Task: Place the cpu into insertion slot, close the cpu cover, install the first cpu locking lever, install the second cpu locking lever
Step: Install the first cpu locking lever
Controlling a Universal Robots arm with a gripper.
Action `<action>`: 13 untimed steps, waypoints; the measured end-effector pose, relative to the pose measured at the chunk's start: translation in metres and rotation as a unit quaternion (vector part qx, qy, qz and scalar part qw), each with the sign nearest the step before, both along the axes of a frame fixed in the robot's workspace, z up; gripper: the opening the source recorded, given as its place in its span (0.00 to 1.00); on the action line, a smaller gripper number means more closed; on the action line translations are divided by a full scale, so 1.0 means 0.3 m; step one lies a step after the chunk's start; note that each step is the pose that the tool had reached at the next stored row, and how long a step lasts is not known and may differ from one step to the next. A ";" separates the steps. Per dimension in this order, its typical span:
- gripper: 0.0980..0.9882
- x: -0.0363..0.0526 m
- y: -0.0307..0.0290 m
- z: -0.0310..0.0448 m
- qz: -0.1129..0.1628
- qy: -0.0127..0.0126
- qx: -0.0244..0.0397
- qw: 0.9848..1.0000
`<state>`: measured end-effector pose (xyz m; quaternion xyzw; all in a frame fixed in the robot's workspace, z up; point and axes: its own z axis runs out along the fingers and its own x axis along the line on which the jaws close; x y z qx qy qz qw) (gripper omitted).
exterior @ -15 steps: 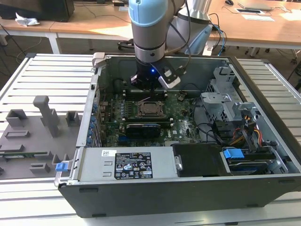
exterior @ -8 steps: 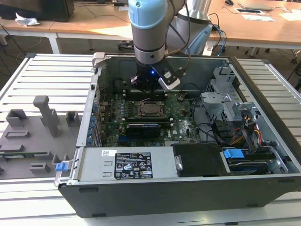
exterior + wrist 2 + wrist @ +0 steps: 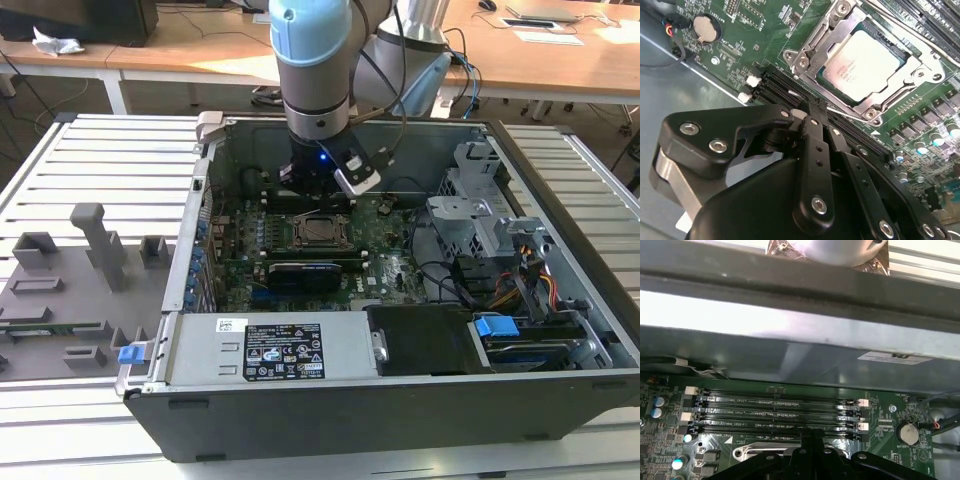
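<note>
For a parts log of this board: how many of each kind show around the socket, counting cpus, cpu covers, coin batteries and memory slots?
cpu: 1
cpu cover: 1
coin battery: 1
memory slots: 8
Total: 11
</note>
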<state>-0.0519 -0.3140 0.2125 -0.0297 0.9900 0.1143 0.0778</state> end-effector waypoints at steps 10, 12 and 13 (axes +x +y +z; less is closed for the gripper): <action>0.01 -0.004 0.021 -0.006 -0.014 0.000 -0.006 1.000; 0.01 -0.004 0.021 -0.009 -0.020 0.000 -0.007 1.000; 0.01 -0.004 0.021 -0.010 -0.025 0.000 -0.007 1.000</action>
